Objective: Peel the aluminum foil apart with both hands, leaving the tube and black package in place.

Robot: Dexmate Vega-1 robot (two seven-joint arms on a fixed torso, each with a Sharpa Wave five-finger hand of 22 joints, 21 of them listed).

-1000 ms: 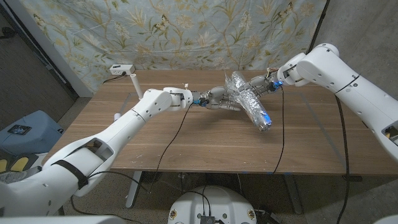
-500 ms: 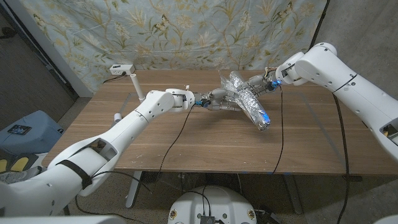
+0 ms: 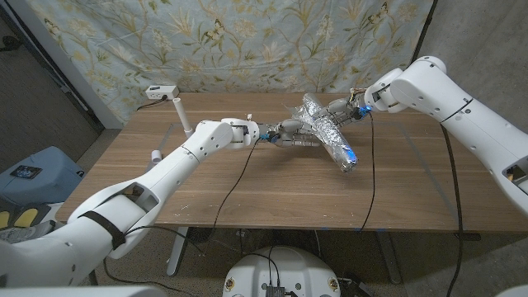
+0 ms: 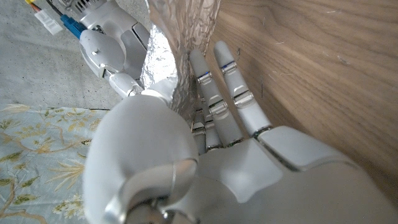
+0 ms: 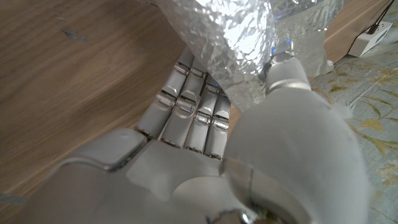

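Note:
A crinkled aluminum foil bundle (image 3: pixel 330 132) is held slanted above the wooden table (image 3: pixel 247 186), with a blue patch showing at its near end (image 3: pixel 351 157). My left hand (image 3: pixel 290 132) is at the foil's left edge; its wrist view shows the thumb and fingers (image 4: pixel 217 93) part open around the foil sheet (image 4: pixel 180 37). My right hand (image 3: pixel 342 110) holds the foil's far right edge, and in its wrist view the thumb and fingers (image 5: pixel 186 112) clamp the foil (image 5: pixel 242 37). The foil hides whatever it wraps.
A white box (image 3: pixel 160 91) and a white post (image 3: pixel 181 111) stand at the table's far left corner. A floral cloth (image 3: pixel 247 41) hangs behind. Cables (image 3: pixel 371 165) trail from both wrists across the tabletop.
The left hand has closed slightly but stayed almost in place. The bundle and the right hand stay almost where they were.

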